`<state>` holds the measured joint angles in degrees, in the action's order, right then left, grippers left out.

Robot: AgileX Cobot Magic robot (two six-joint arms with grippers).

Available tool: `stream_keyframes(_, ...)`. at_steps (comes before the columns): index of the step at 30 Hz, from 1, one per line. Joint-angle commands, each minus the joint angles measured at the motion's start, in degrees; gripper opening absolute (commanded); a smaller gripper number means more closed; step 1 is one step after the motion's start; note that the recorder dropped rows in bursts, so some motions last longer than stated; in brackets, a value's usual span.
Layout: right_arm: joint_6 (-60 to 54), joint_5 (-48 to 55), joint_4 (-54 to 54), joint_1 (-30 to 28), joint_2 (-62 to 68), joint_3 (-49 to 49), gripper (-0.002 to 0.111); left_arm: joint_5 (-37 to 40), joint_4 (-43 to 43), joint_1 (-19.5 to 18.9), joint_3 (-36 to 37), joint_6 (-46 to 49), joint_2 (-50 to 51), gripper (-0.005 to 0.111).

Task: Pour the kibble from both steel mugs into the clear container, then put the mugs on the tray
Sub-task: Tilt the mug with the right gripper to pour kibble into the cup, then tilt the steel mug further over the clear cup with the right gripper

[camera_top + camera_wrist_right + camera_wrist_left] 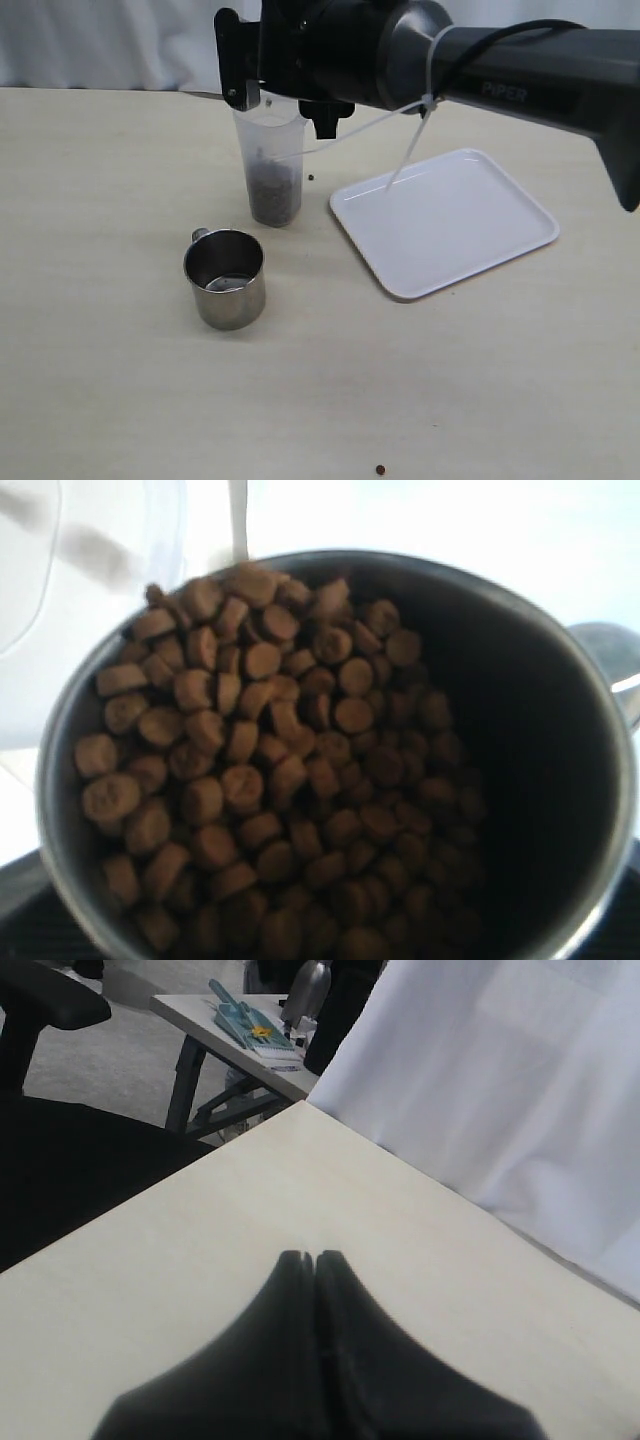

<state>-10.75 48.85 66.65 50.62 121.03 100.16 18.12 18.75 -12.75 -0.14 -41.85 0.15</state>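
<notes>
My right gripper (283,100) reaches across the table and is shut on a steel mug (540,650), held tilted just above the clear container (272,165). The right wrist view looks into this mug, where kibble (250,770) is heaped toward the lower rim. In the exterior view the gripper hides most of the mug. The container's lower part holds kibble (274,198). A second steel mug (225,278) stands upright and empty in front of the container. The white tray (445,222) lies bare to the right. My left gripper (316,1256) is shut on nothing, above a table corner.
Stray pellets (311,178) lie on the table beside the container and near the front edge (380,469). A white curtain (520,1090) hangs behind the table. Beyond the table corner are a black chair (60,1160) and another table (240,1020).
</notes>
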Motion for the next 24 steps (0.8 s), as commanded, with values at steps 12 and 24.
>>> stream_keyframes(12,-3.6,0.5,1.8,0.2,-0.6,0.5,0.005,-0.4,0.3,0.2,0.1,-0.2,-0.1,0.000)
stream_keyframes(24,-5.1,0.5,1.8,0.2,-0.6,0.5,0.005,-0.4,0.3,0.2,0.1,-0.2,-0.1,0.000)
